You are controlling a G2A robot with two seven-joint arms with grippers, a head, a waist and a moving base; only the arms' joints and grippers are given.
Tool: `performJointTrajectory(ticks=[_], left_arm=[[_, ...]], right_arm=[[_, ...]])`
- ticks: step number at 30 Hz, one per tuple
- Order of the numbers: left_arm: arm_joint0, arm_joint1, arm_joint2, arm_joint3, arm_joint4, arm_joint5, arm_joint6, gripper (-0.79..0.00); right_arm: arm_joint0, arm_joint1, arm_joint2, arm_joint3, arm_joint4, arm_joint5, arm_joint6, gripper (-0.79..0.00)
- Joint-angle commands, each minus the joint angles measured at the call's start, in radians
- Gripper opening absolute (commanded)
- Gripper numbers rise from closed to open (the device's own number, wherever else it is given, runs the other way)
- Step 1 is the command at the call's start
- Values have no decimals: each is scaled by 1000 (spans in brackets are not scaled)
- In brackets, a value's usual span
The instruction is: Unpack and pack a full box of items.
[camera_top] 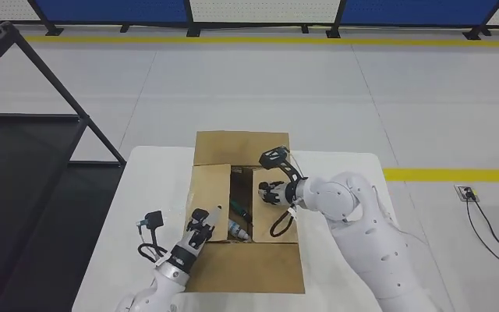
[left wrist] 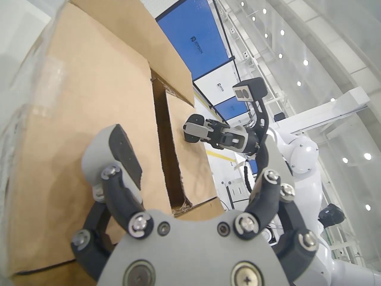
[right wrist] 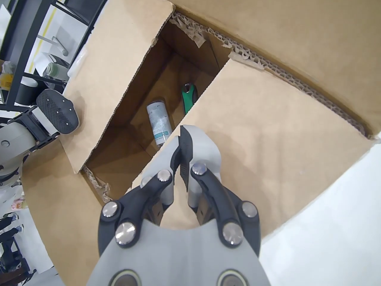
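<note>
one cardboard box, one white bottle, one green-handled tool, one table.

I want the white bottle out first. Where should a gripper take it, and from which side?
The white bottle lies on its side on the box floor beside a green-handled tool, so probably grip across its round body mid-length, straight down through the gap between the flaps.

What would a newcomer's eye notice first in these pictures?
A brown box stands on the white table, its flaps half open. Through the gap, a white bottle and a green-handled tool lie on its floor. The shut right gripper sits over one inner flap, the open left gripper at the opposite one.
</note>
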Motion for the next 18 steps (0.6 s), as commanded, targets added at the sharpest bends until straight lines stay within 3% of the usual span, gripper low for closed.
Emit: performJointTrajectory(ticks=[1, 8, 9, 10, 11, 18], left_arm=[[13, 1, -10, -26, -14, -20, 9, 0], [62, 7, -61, -111, -82, -72, 20, 0], [69, 8, -71, -121, -95, -79, 19, 0], [76, 9, -82, -134, -110, -89, 21, 0], [84, 10, -94, -146, -126, -100, 22, 0], [178, 22, -217, -202, -139, -288, 43, 0]], right_arm=[[-2, 4, 20, -10, 11, 11, -14, -785], [14, 12, 96, 40, 123, 43, -81, -785], [21, 13, 104, 59, 146, 42, -90, -610], [27, 13, 115, 78, 177, 34, -100, -271], [33, 14, 125, 97, 195, 27, -109, 0], [43, 21, 157, 145, 230, 25, -138, 0]])
